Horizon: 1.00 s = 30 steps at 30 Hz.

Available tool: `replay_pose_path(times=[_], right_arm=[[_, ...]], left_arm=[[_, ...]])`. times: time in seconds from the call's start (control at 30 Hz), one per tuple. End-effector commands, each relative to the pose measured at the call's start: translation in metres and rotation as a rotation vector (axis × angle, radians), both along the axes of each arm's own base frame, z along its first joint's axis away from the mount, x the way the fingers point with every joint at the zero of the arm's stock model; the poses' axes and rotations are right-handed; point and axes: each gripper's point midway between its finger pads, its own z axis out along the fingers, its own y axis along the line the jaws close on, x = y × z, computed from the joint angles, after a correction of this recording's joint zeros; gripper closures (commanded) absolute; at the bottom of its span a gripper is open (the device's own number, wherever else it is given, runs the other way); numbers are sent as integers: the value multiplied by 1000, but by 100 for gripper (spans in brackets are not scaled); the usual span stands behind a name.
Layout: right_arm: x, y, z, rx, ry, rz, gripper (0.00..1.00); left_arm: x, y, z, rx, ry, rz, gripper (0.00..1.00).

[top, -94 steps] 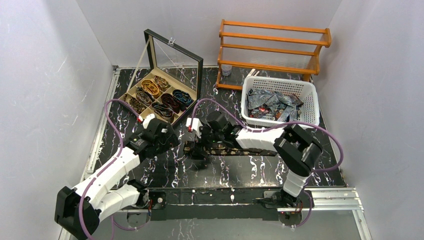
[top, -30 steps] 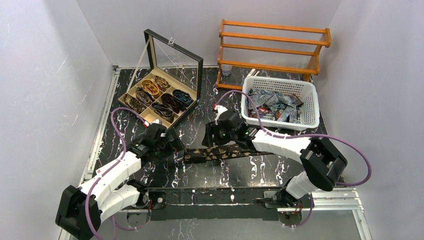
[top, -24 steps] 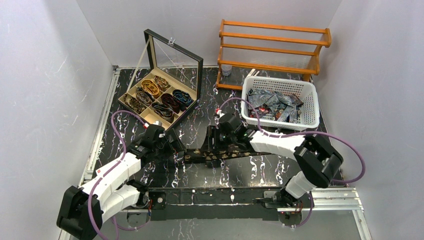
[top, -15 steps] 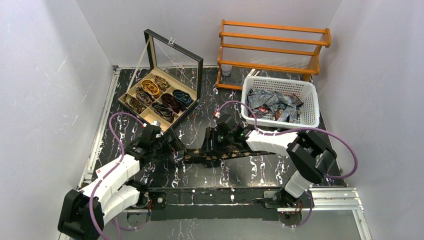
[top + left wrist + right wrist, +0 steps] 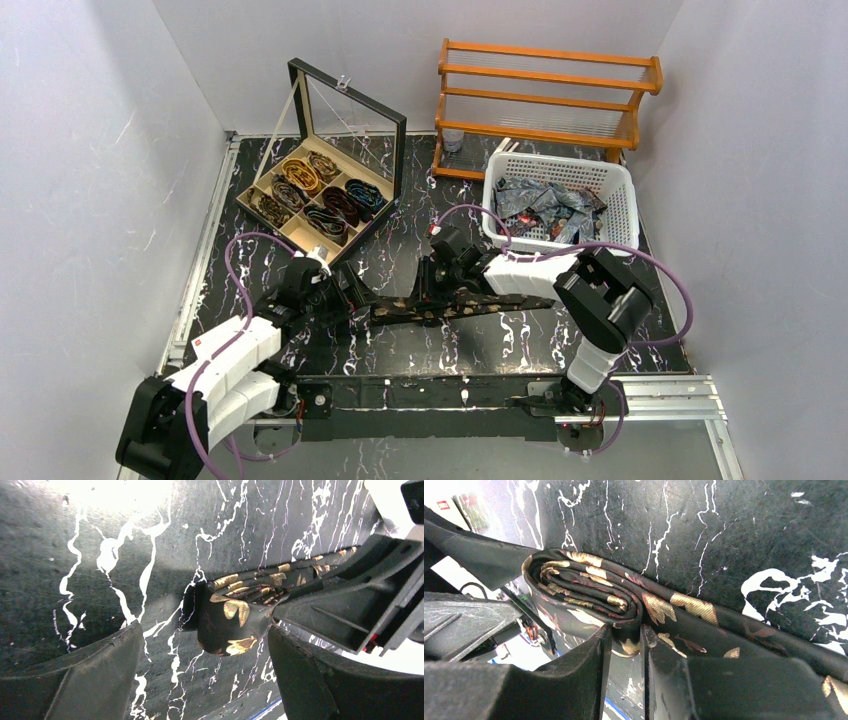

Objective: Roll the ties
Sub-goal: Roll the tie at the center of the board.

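My right claw [image 5: 626, 630] pinches the coil of the tie [image 5: 470, 303], tail running frame-right across the worktop [image 5: 500, 345]; the left claw [image 5: 204, 629], wide open and empty, straddles it.

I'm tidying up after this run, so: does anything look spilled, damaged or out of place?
Nothing is spilled or damaged. The one untidy spot is the white plastic basket, where unrolled patterned ties lie in a crumpled heap. The dark gold-flowered fabric tie is only partly rolled.
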Motion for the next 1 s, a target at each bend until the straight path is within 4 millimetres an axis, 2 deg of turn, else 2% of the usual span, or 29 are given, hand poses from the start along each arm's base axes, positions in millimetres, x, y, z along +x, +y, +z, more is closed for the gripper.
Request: replay_pose_path(times=[0.0,0.23,0.4,0.63,0.97], right_arm=[[0,1,-2,14,28,28,66],[-3,-6,-14,9,84,37,70],[-6,-10,-22,-2,110,34,70],[-6,-12,-26,7,124,29,71],[-6,-11,-27,15,144,29,72]], left_arm=[[6,-17,7,-103,-54,-51,10],[3,-28,0,-154,-46,-109,15],[-4,-29,-14,-175,-20,-114,24],[-2,-34,-23,-190,-18,-129,40],[3,-45,-11,-229,-57,-158,62]])
